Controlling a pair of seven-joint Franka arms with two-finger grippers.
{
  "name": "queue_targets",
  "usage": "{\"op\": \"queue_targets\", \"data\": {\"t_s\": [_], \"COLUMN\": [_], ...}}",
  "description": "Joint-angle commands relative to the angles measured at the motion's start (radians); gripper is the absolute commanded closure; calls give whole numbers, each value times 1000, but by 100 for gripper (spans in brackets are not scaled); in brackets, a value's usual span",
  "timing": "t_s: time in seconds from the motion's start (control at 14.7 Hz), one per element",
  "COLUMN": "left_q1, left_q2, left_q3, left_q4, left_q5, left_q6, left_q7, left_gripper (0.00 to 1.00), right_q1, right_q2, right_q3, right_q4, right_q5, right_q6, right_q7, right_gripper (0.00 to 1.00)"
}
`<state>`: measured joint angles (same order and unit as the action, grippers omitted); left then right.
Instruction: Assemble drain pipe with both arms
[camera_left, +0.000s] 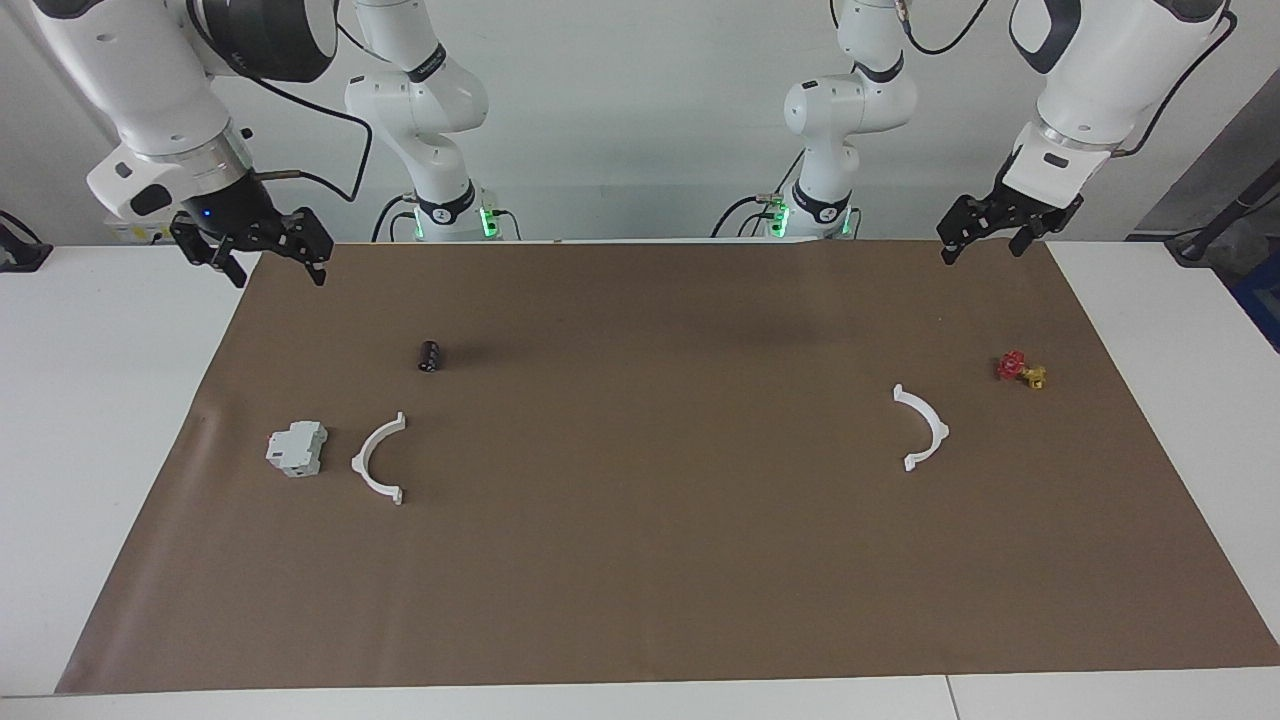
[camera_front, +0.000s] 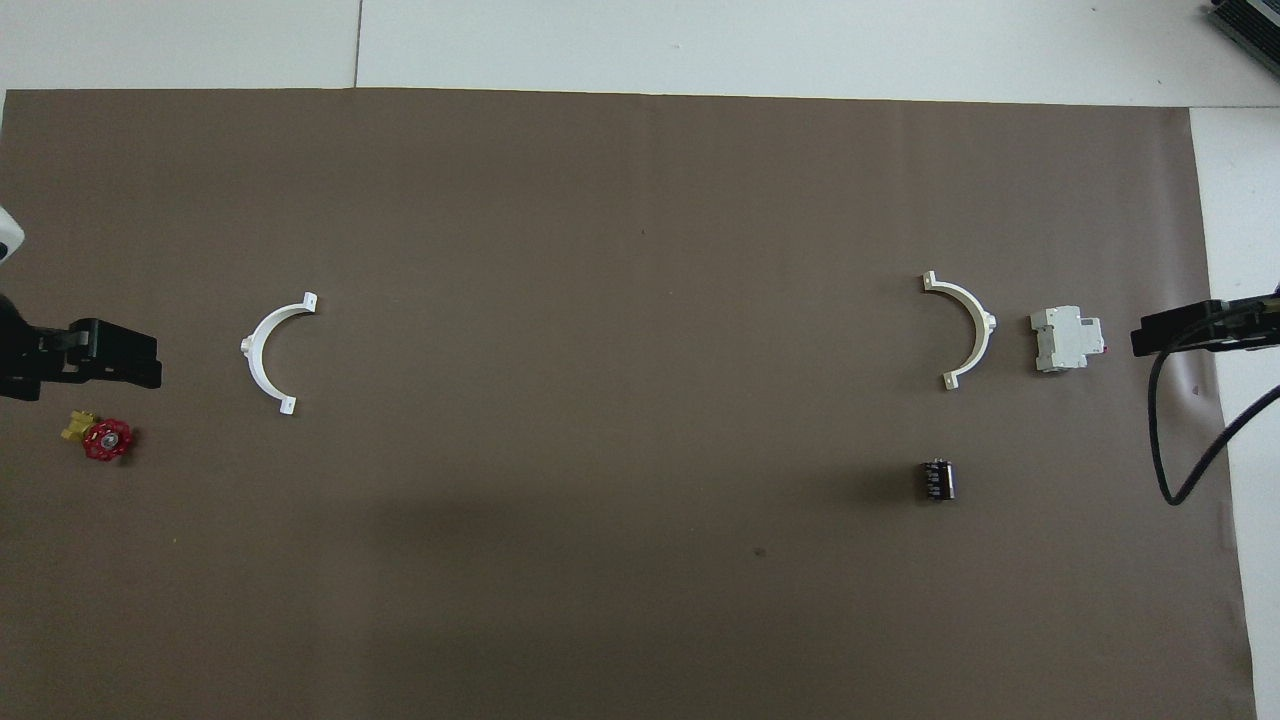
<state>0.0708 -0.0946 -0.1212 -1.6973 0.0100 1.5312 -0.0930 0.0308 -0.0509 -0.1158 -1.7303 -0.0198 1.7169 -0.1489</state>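
Note:
The drain pipe lies in two separate white half-ring arcs on the brown mat. One arc (camera_left: 360, 462) (camera_front: 985, 325) lies toward the right arm's end, beside the grey block. The other arc (camera_left: 940, 428) (camera_front: 250, 350) lies toward the left arm's end, near the red-and-yellow valve piece. My right gripper (camera_left: 277, 272) (camera_front: 1190, 330) hangs open and empty over the mat's edge at its own end. My left gripper (camera_left: 980, 250) (camera_front: 90, 360) hangs open and empty over the mat's edge at its end. Neither touches an arc.
A grey boxy block (camera_left: 297, 448) (camera_front: 1066, 339) sits beside the one arc. A small black cylinder (camera_left: 430, 355) (camera_front: 937, 479) lies nearer to the robots than that arc. The red-and-yellow valve piece (camera_left: 1020, 370) (camera_front: 100, 437) lies by the other arc. The brown mat (camera_left: 640, 560) covers the white table.

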Motion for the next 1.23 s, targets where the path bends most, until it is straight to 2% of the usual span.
{"op": "queue_targets", "data": {"t_s": [0.0, 0.2, 0.34, 0.55, 0.75, 0.89, 1.16], "left_q1": [3, 3, 1, 1, 1, 1, 1], "left_q2": [-13, -13, -13, -14, -14, -14, -14], "left_q3": [-3, -3, -3, -3, -3, -5, -5], "left_q4": [-7, -7, -9, -12, -12, -12, -13], "left_q5": [-12, -12, -10, -10, -10, -10, -10], "left_q6": [9, 9, 9, 9, 9, 10, 9], "left_q7": [1, -1, -1, 1, 1, -1, -2], "left_gripper": [0, 0, 0, 0, 0, 0, 0], "right_q1": [-5, 0, -17, -19, -26, -40, -37], "right_q2": [-5, 145, 241, 334, 396, 411, 408], "right_q3": [7, 8, 8, 8, 8, 8, 8], "right_q4": [-174, -207, -207, -210, -210, -216, -233], "right_q5": [21, 40, 121, 184, 185, 186, 186], "right_q6": [238, 398, 511, 584, 624, 642, 644], "right_q7": [-92, -174, -257, -323, -379, -397, -396], "right_gripper": [0, 0, 0, 0, 0, 4, 23]}}
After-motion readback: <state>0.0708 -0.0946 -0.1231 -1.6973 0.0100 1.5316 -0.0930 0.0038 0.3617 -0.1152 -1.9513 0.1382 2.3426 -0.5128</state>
